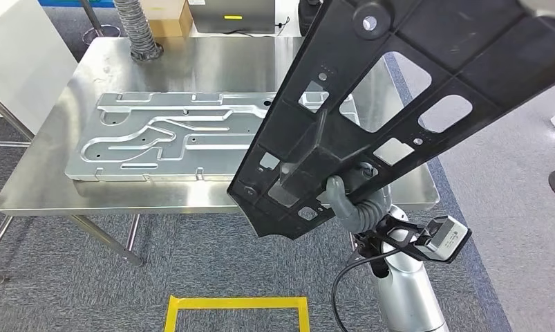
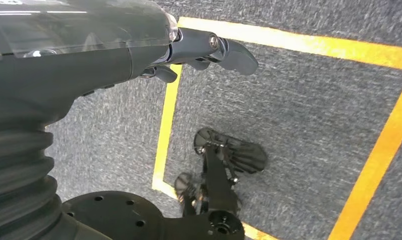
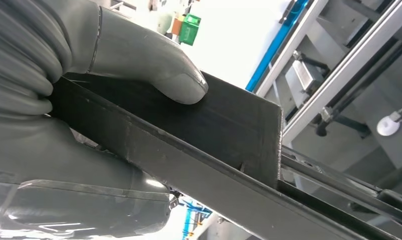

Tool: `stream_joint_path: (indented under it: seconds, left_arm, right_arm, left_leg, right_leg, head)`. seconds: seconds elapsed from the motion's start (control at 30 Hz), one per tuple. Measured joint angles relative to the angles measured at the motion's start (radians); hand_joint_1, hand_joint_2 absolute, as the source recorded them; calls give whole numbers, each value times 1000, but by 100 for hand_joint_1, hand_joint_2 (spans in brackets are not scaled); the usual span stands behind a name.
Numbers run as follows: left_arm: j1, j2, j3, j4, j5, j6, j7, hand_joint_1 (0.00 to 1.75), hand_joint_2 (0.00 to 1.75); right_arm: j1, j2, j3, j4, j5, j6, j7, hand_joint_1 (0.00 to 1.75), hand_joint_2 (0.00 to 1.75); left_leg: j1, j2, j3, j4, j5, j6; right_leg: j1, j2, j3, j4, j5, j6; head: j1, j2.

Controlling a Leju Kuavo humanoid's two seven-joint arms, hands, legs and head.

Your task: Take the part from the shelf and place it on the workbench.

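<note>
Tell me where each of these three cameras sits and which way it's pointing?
Head view: high on the robot, looking forward and down at the steel workbench; the right hand grips the black part.
Left wrist view: behind the left hand, which hangs empty, looking down at grey carpet and a yellow floor marking.
Right wrist view: close behind the right hand, thumb pressed on the black part, facing a metal frame.
Shared: head and right wrist views both show the right hand holding the black part.

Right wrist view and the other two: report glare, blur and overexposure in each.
Right wrist view: background behind the black part blown out white, right hand soft. Head view: sharp, glare patches on the steel workbench. Left wrist view: left hand close with a glossy sheen; carpet evenly lit.
</note>
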Motion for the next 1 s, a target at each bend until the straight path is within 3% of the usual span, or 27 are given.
stream_joint_path:
  seconds: [0.03, 0.07, 0.1, 0.17, 0.23, 0.33, 0.4, 0.43, 0.5, 0.53, 0.57, 0.6, 0.67, 0.73, 0.83, 0.9, 0.93, 1.0]
  left_arm:
    - [0, 0, 0, 0, 1, 0, 0, 0, 175]
    - [1, 0, 0, 0, 1, 0, 0, 0, 175]
    - [2, 0, 0, 0, 2, 0, 0, 0, 175]
    - [3, -2, 1, 0, 2, 0, 0, 0, 175]
    - [2, -4, 1, 0, 3, 0, -1, 0, 175]
    - [1, -5, 2, 0, 2, -1, -4, 0, 175]
    - [-2, -6, 2, 0, 1, -2, -6, 0, 175]
    - [-4, -7, 2, 0, 0, -2, -6, 0, 175]
    - [-6, -9, 2, 0, -3, -3, -6, 0, 175]
    - [-6, -10, 2, 0, -4, -3, -6, 0, 175]
    - [-6, -10, 2, 0, -4, -3, -6, 0, 175]
    - [-6, -10, 2, 0, -5, -3, -6, 0, 175]
    - [-7, -10, 2, 0, -6, -3, -6, 0, 175]
    - [-9, -10, 1, 0, -8, -3, -6, 0, 175]
    - [-13, -12, 1, 0, -7, -2, -7, 0, 175]
    - [-14, -13, 1, 0, -5, -2, -9, 0, 175]
    - [-15, -14, 1, 0, -4, -1, -10, 0, 175]
    - [-18, -14, 1, 0, -3, 2, -12, 0, 175]
  right_arm:
    - [1, 0, 0, 2, -1, 0, 0, 175, 175]
    - [2, 0, 0, 4, -2, 1, 0, 175, 175]
    - [2, 0, 0, 5, -3, 1, 0, 175, 175]
    - [0, 0, 0, 5, -4, 3, 0, 175, 175]
    - [-3, 0, 0, 2, -4, 4, 0, 175, 175]
    - [-17, 0, -5, -9, -6, 4, 0, 175, 175]
    - [-43, -1, -12, -20, -10, 4, 0, 175, 175]
    - [-62, -1, -17, -25, -14, 4, 1, 175, 175]
    - [-99, -3, -26, -33, -25, 5, 6, 175, 175]
    - [-114, -4, -31, -36, -32, 5, 10, 175, 175]
    - [-127, -6, -37, -38, -38, 5, 16, 175, 175]
    - [-137, -7, -41, -39, -44, 5, 20, 175, 175]
    - [-155, -11, -49, -40, -53, 8, 25, 175, 175]
    - [-173, -15, -55, -39, -59, 11, 25, 175, 175]
    - [-193, -23, -62, -32, -60, 3, 24, 175, 175]
    - [-208, -31, -70, -17, -55, -12, 25, 175, 175]
    - [-218, -36, -74, -5, -45, -27, 26, 175, 175]
    - [-236, -45, -81, 30, -15, -63, 29, 175, 175]
  left_leg:
    - [0, -1, 6, 0, -6, 0]
    - [-1, -1, 15, 1, -12, 0]
    - [-1, -2, 24, 1, -19, -2]
    - [-2, -4, 43, 3, -35, -7]
    - [-4, -4, 51, 6, -50, -18]
    - [-4, -1, 54, 5, -62, -35]
    - [-2, 0, 41, 44, -87, -46]
    - [0, 1, 17, 95, -110, -51]
    - [4, 1, -64, 236, -160, -59]
    - [5, 1, -100, 287, -166, -61]
    - [5, 1, -120, 304, -152, -62]
    - [5, 1, -120, 280, -116, -62]
    - [4, 1, -76, 148, -20, -55]
    - [0, 1, -35, 45, 25, -45]
    - [-3, 1, -27, 19, 18, -29]
    - [1, 0, -23, 11, 17, -17]
    - [3, 0, -20, 7, 17, -11]
    - [1, 1, -18, 7, 14, -4]
  right_leg:
    - [-1, 0, -33, 44, -2, 2]
    - [-3, 0, -49, 52, 16, 3]
    - [-3, -1, -43, 17, 55, 2]
    - [-3, -3, 8, -122, 145, -5]
    - [1, -3, 45, -218, 180, -15]
    - [3, 1, 52, -235, 170, -29]
    - [-2, 2, 63, -242, 165, -40]
    - [-3, 1, 69, -245, 162, -45]
    - [-3, 1, 80, -246, 152, -49]
    - [-2, 2, 86, -246, 147, -49]
    - [-2, 2, 95, -246, 140, -48]
    - [-2, 3, 106, -246, 133, -47]
    - [-2, 3, 129, -246, 118, -42]
    - [1, 5, 140, -246, 107, -33]
    - [2, 5, 138, -248, 102, -17]
    - [2, 3, 127, -221, 82, -8]
    - [1, 2, 106, -177, 59, -5]
    - [-1, 1, 29, -39, 3, -2]
  head:
    - [0, 0]
    - [0, 0]
    - [0, 0]
    - [0, 0]
    - [0, 0]
    - [0, 0]
    - [0, 0]
    - [0, 0]
    - [0, 0]
    - [0, 0]
    - [0, 0]
    - [0, 0]
    - [0, 0]
    - [0, 0]
    - [0, 0]
    - [0, 0]
    - [0, 0]
    - [0, 0]
